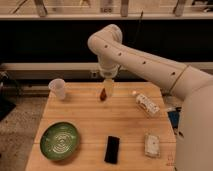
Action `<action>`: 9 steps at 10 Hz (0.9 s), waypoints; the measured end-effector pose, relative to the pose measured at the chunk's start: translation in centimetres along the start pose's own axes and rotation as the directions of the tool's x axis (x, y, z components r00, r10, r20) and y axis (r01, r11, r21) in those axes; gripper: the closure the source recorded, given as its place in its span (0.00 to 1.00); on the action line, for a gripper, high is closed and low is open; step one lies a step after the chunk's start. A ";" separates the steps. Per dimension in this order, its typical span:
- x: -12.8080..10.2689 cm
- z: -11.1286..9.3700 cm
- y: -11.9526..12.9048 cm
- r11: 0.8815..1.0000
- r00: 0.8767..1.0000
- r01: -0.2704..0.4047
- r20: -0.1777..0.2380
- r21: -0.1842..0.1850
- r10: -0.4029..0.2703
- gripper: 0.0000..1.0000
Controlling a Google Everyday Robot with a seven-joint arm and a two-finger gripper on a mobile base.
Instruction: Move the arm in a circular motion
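Observation:
The thick white arm (145,62) reaches in from the right edge, bends at a rounded joint (107,42) near the top middle and points down. Its narrower pale end piece, the gripper (108,89), hangs over the far middle of the wooden table (90,125). It is just right of a small reddish-brown object (102,94) on the table and partly hides it.
On the table are a clear plastic cup (57,88) at the far left, a green plate (60,140) at the near left, a black flat device (112,149) near the front, a white packet (151,144) at the near right and a lying bottle (146,103) at the far right.

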 end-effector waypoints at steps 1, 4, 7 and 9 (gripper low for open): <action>-1.1 -0.1 0.9 1.000 0.999 0.031 0.019 -0.002 -0.031 0.20; -4.5 -0.3 4.7 0.986 0.982 0.168 0.090 0.008 -0.168 0.20; -6.8 -0.8 11.5 0.950 0.937 0.312 0.154 0.030 -0.313 0.20; -6.5 -0.8 15.5 0.924 0.906 0.381 0.184 0.043 -0.382 0.20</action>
